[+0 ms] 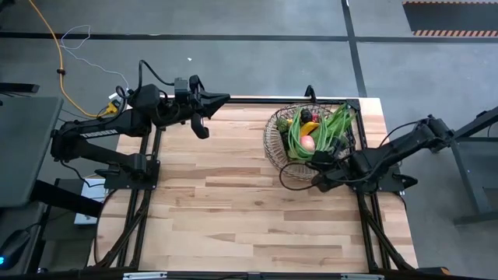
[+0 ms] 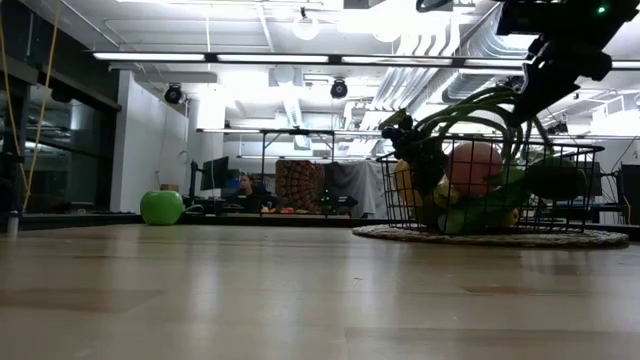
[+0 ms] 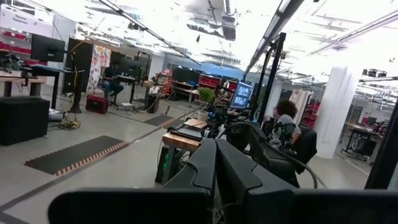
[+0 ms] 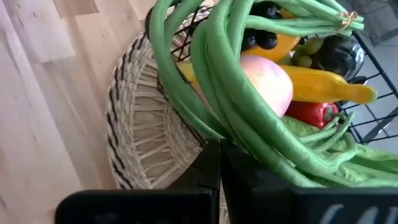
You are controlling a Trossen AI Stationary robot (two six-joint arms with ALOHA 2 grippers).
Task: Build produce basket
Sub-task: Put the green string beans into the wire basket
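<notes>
Green beans (image 4: 230,106) over wire basket (image 1: 274,138)

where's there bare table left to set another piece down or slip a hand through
Bare wood runs across the table from the basket to the green apple at the far left, and over the whole near half. It is crowded at the far right corner: the basket brims with green beans and fruit, with the right tool at its near rim.

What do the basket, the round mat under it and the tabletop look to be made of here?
Basket: thin dark metal wire in an open grid, by its straight rigid bars. Mat: woven straw or wicker, pale with dark strands, matte; the radial weave shows. Tabletop: jointed wood strips, butcher-block style, with a light satin finish, probably sealed.
</notes>
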